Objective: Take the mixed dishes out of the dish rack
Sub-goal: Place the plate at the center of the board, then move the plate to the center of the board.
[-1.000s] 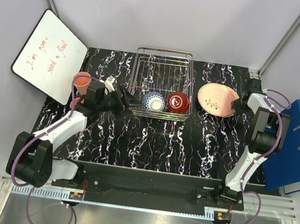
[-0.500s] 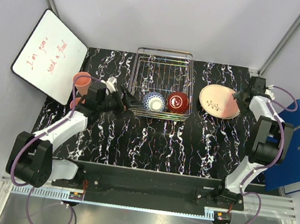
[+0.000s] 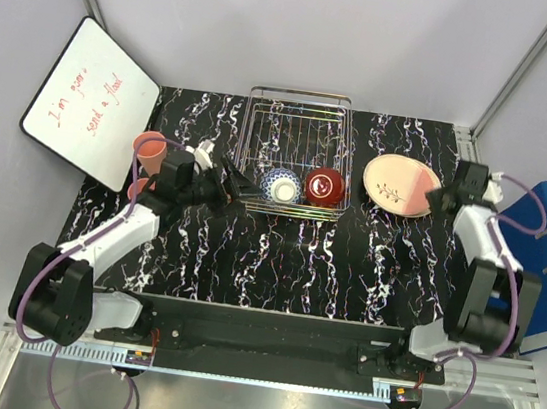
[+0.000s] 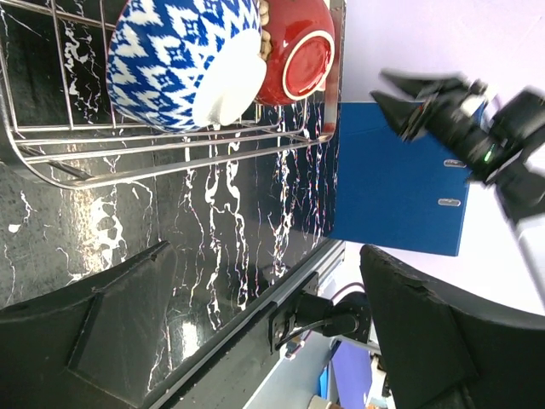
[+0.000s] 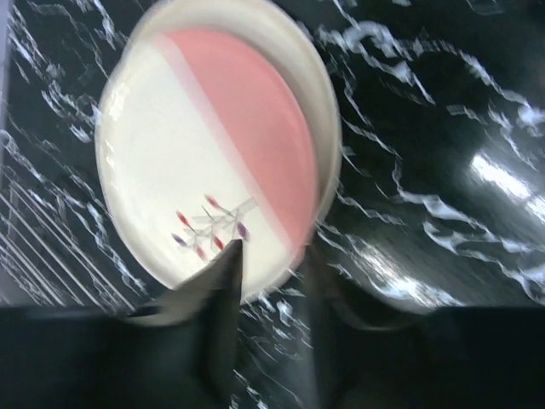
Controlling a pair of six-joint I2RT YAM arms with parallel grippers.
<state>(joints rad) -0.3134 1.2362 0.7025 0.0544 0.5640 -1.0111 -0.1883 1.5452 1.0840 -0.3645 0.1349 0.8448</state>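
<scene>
Left tool (image 3: 245,186) beside two racked bowls (image 3: 282,185)

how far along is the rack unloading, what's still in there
Done: two salmon cups stand on the table left of the dish rack, and the pink-edged plate lies to its right. In hand: nothing; the left gripper, jaws open, sits at the rack's left side, the right gripper, jaws mostly closed, beside the plate. Left: the blue-white bowl and red bowl, both in the rack.
</scene>
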